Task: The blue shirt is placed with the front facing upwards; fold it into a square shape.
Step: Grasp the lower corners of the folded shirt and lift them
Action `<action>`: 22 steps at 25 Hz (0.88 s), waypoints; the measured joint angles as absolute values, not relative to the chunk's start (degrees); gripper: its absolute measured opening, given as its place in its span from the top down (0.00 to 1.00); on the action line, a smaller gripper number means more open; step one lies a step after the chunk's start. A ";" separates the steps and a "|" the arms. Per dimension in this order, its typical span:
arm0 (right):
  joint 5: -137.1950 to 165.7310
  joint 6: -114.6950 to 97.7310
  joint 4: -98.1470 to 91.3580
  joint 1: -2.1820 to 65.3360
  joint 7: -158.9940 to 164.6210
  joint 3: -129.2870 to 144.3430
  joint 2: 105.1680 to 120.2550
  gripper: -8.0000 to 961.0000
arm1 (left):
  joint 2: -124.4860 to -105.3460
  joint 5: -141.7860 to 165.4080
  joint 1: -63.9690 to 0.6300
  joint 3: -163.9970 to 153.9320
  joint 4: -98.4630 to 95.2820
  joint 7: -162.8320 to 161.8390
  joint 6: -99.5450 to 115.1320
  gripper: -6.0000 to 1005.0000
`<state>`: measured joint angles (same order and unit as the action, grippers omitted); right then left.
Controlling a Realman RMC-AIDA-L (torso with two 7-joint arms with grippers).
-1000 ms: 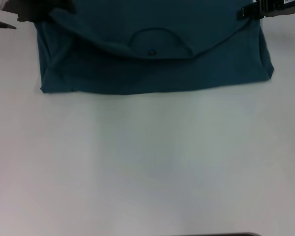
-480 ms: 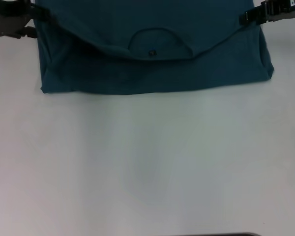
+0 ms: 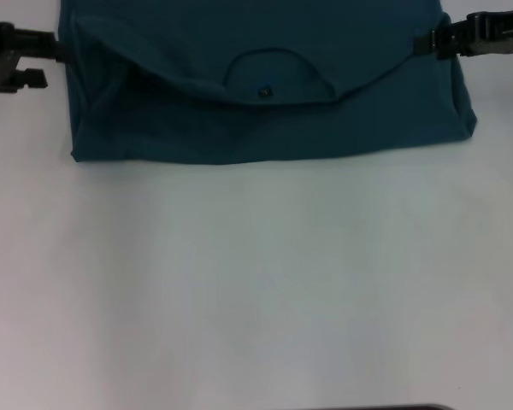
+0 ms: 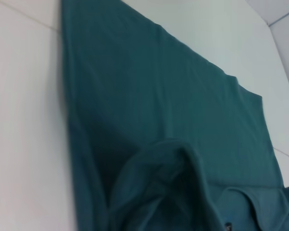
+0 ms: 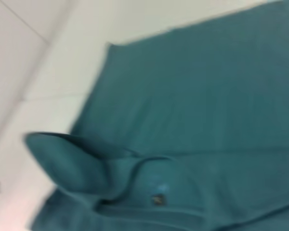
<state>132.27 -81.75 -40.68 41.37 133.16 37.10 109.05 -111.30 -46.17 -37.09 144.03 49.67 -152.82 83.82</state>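
Note:
The blue shirt (image 3: 265, 128) lies across the far part of the white table, its upper part doubled over toward me. The round neckline (image 3: 278, 73) and its small black tag (image 3: 263, 90) show on the sagging flap. My left gripper (image 3: 58, 49) sits at the flap's left corner and my right gripper (image 3: 427, 43) at its right corner, each part open. The left wrist view has a raised bunch of shirt (image 4: 159, 192) close to the camera. A lifted corner of the shirt (image 5: 67, 159) appears in the right wrist view. The chest lettering is hidden.
White table (image 3: 256, 290) stretches from the shirt's near hem to me. A thin dark edge (image 3: 376, 407) shows at the bottom of the head view. Table seams run beside the shirt in both wrist views.
Both grippers have come nearer to me, beside the flap's corners. The flap's sagging edge and the neckline stay about where they were.

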 joint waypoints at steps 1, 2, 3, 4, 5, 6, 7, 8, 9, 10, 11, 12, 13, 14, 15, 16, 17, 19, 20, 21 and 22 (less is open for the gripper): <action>129.56 -82.80 -40.67 40.21 131.73 36.69 109.05 0.41 | -111.34 -46.30 -36.62 144.41 49.11 -152.60 83.49 0.35; 126.93 -83.64 -40.58 39.03 130.56 36.24 109.05 0.41 | -111.39 -46.31 -36.32 144.75 48.46 -152.41 83.32 0.35; 124.49 -84.43 -40.45 37.85 129.52 35.82 109.05 0.41 | -111.39 -46.36 -36.15 145.02 47.71 -152.02 83.24 0.35; 122.02 -85.03 -40.34 36.41 128.51 35.33 109.05 0.41 | -111.39 -46.61 -36.08 145.43 46.74 -151.26 83.28 0.35; 120.19 -85.48 -40.26 35.40 127.77 34.94 109.09 0.41 | -111.46 -47.22 -35.93 146.08 46.02 -150.07 83.37 0.35; 118.24 -86.00 -40.20 34.17 126.80 34.42 109.19 0.41 | -111.70 -48.46 -35.65 147.28 45.30 -148.12 83.56 0.35; 116.49 -86.47 -40.16 33.18 125.72 33.81 109.32 0.41 | -112.02 -49.77 -35.24 148.67 44.71 -146.22 83.74 0.35; 114.47 -87.05 -39.98 32.01 124.25 33.04 109.50 0.41 | -112.61 -52.13 -34.58 150.66 44.28 -143.58 83.89 0.35; 112.69 -87.50 -39.74 30.89 122.97 32.23 109.62 0.41 | -113.15 -54.36 -33.80 152.23 43.97 -141.27 83.99 0.35; 110.59 -87.92 -39.21 29.61 121.45 31.37 109.75 0.41 | -113.77 -56.86 -32.83 153.50 43.74 -139.03 84.05 0.35; 108.64 -88.21 -38.60 28.28 119.83 30.57 109.81 0.41 | -114.07 -58.50 -32.02 153.96 43.54 -137.83 84.05 0.35; 107.11 -88.38 -38.02 27.18 118.60 30.03 109.84 0.41 | -114.31 -59.82 -31.22 154.14 43.28 -136.83 84.06 0.35; 105.77 -88.42 -37.50 26.14 117.58 29.60 109.87 0.41 | -114.32 -60.37 -30.58 154.01 42.88 -136.23 84.05 0.35; 105.09 -88.31 -37.09 25.14 116.85 29.36 109.93 0.41 | -114.29 -60.51 -30.18 153.95 42.40 -135.72 84.00 0.35; 105.01 -87.88 -36.77 24.45 116.37 29.33 110.00 0.41 | -114.22 -60.28 -29.87 153.84 41.79 -135.06 83.95 0.35; 105.30 -87.23 -36.54 23.84 116.02 29.32 110.08 0.42 | -114.10 -59.91 -29.71 153.73 41.33 -134.64 83.81 0.35; 105.83 -86.46 -36.39 23.49 115.79 29.36 110.15 0.42 | -114.01 -59.43 -29.59 153.50 40.91 -134.18 83.60 0.36; 107.67 -84.60 -36.25 23.09 115.58 29.42 110.25 0.42 | -113.96 -58.52 -29.45 152.85 40.51 -133.30 83.23 0.36; 108.51 -84.12 -36.25 23.04 115.41 29.42 110.30 0.42 | -114.01 -58.18 -29.43 152.51 40.43 -132.92 83.07 0.36; 109.21 -83.89 -36.29 23.02 115.25 29.42 110.34 0.42 | -114.13 -57.81 -29.37 152.10 40.43 -132.58 82.61 0.36; 109.65 -83.80 -36.35 23.03 115.12 29.46 110.36 0.42 | -114.29 -57.34 -29.34 151.64 40.42 -132.24 81.79 0.36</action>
<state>109.65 -83.80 -36.35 23.03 115.12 29.46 110.36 -114.29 -57.34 -29.34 151.64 40.42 -132.24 81.79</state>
